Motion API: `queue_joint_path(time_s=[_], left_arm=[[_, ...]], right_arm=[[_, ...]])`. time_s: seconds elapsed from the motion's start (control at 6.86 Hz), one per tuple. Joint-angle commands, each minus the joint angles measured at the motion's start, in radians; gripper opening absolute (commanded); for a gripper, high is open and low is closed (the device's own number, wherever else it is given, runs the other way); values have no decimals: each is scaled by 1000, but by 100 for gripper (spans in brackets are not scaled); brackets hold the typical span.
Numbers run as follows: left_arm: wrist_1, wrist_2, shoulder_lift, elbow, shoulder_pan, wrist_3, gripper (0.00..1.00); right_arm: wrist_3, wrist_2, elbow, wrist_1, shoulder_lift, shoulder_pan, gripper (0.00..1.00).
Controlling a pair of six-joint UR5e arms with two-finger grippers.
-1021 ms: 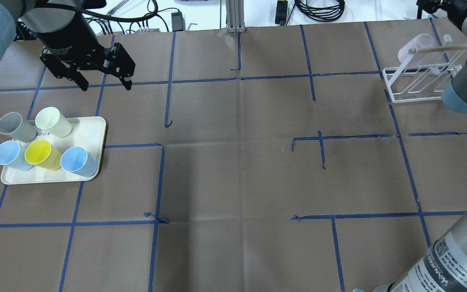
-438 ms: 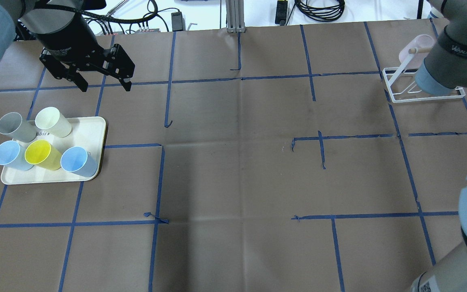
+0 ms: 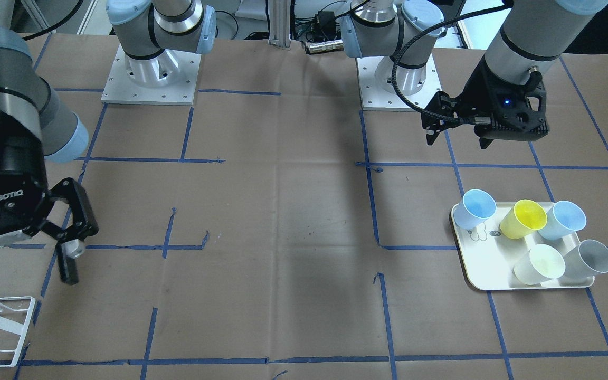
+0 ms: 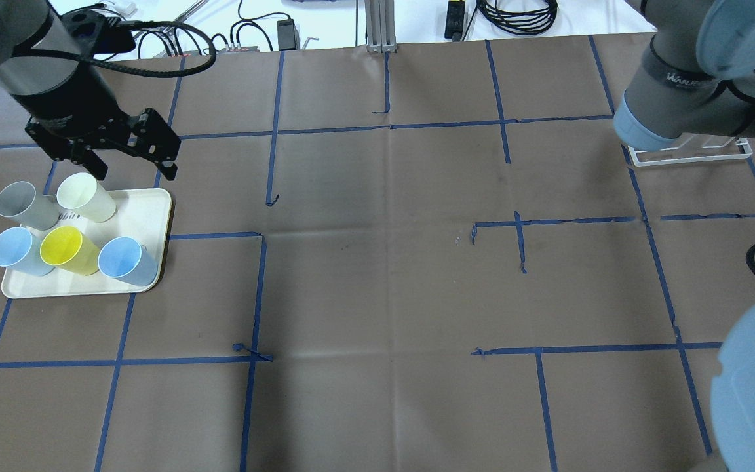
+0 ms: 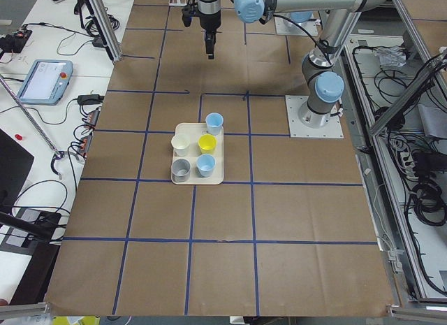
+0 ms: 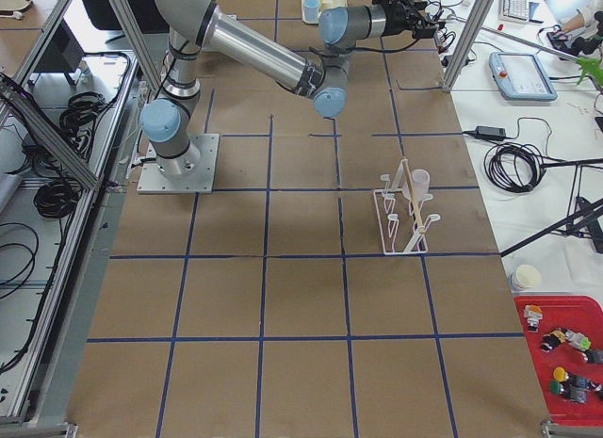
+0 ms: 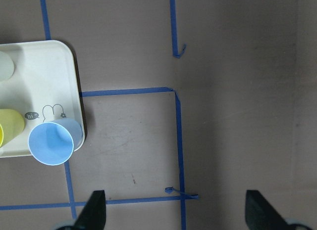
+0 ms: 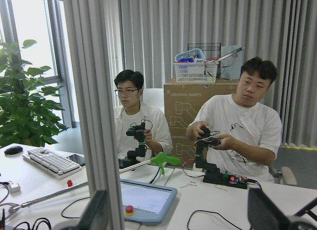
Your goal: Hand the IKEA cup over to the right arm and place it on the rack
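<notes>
Several IKEA cups stand on a cream tray (image 4: 149, 216) at the table's left: grey (image 4: 20, 203), cream (image 4: 84, 195), yellow (image 4: 66, 249) and two blue ones (image 4: 127, 259). My left gripper (image 4: 134, 170) hangs open and empty above the tray's far edge. Its wrist view shows one blue cup (image 7: 51, 143) at the tray's corner. The rack (image 4: 692, 155) sits at the far right, mostly covered by my right arm (image 4: 679, 98). In the front view my right gripper (image 3: 19, 287) is open and empty, raised beside the rack (image 3: 3, 327).
A pale pink cup (image 6: 419, 184) hangs on the rack. Blue tape lines grid the brown table cover. Cables and a metal post (image 4: 381, 26) line the far edge. Two people sit beyond the table in the right wrist view.
My left gripper has moved left and closer to the tray, staying open. The right arm has swung across the rack and now covers the pink cup in the overhead view.
</notes>
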Motion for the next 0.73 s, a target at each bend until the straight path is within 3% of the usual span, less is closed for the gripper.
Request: queue_joint_path(time_s=[0.0,0.44,0.58], left_arm=[[31,4,47,-90,135,120,99],[36,44,49,-104,164,169,99],[62,35,38,-124,187,185,99]], right_arm=[[185,2,-1,-11,-30,79,100],[581,-1,-2,-61,-32,116,100],[596,-3,-2,-89,-33,118,100]])
